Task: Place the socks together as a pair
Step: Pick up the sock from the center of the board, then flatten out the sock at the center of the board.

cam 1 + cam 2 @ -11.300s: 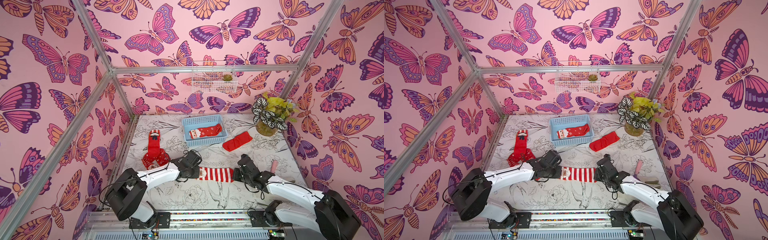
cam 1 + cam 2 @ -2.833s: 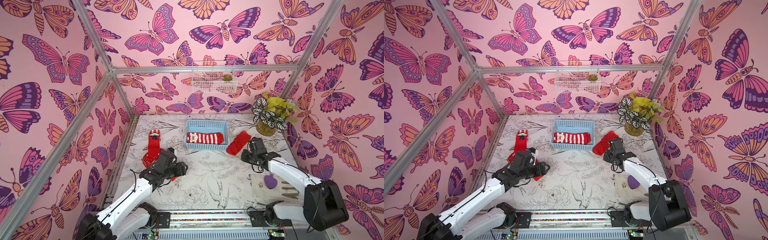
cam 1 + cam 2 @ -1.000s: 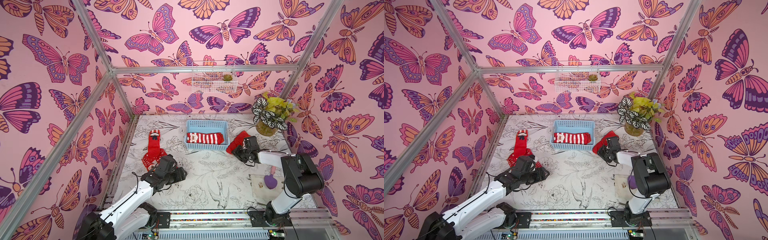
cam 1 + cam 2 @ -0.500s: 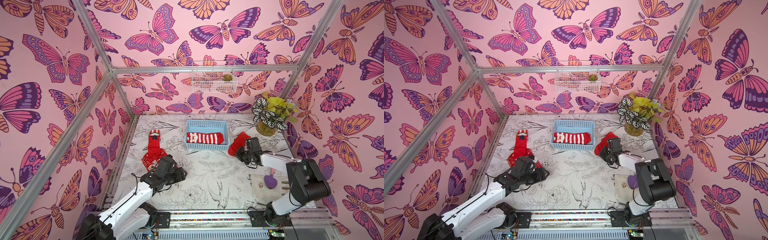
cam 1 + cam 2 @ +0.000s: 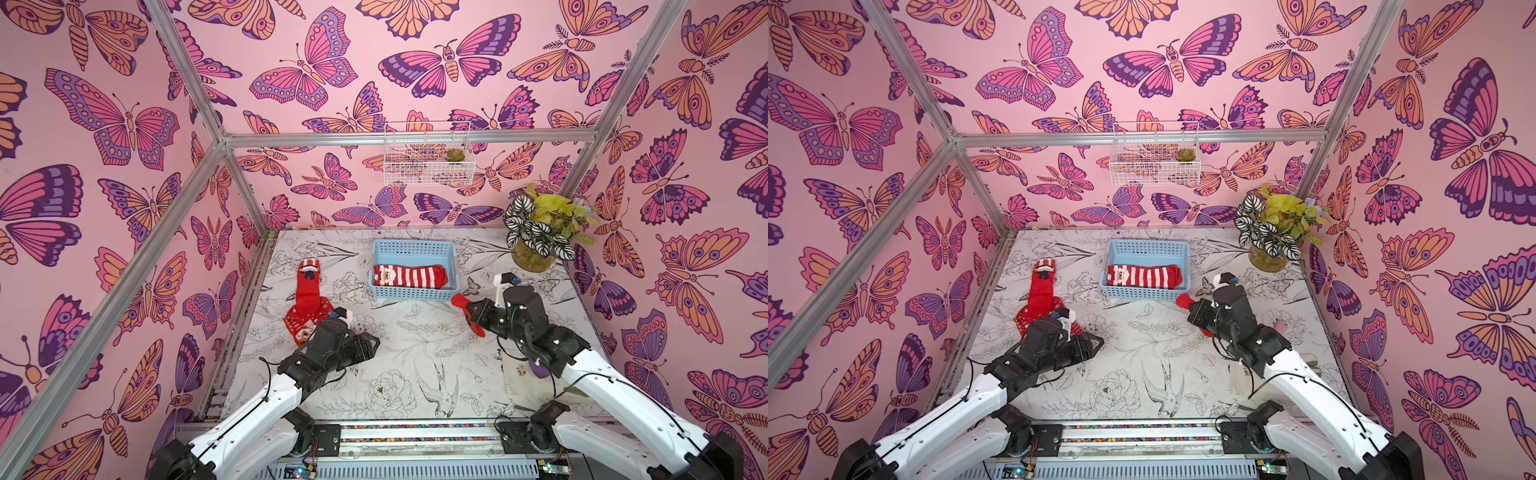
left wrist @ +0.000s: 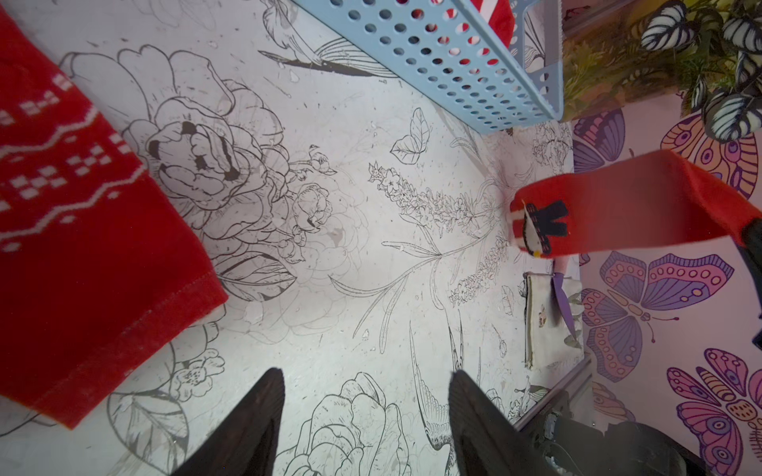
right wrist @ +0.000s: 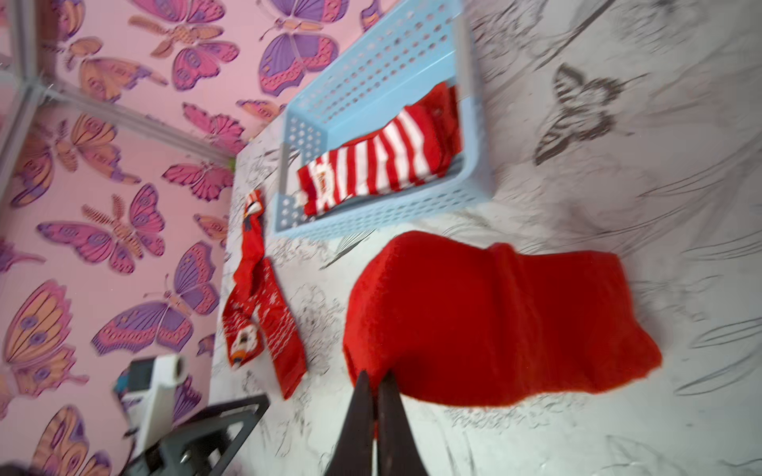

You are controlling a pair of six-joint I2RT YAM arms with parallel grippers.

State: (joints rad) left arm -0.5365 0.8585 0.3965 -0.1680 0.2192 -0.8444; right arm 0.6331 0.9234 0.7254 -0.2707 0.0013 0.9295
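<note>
The red sock (image 7: 495, 321) with a cartoon face hangs from your right hand (image 7: 376, 383), whose jaws are pinched fully closed on its edge, just near-right of the blue basket (image 5: 411, 296). One pair looks done, since the striped socks (image 5: 409, 276) lie in that basket. Its likely mate, a red sock (image 5: 308, 286), waits far left on the surface (image 5: 415, 345), touching a snowflake sock (image 5: 296, 323). Your left hand (image 6: 365, 375) hovers empty, jaws wide apart. A second ago the right jaws were partly open. Eleven seconds back, both hands held a striped sock.
</note>
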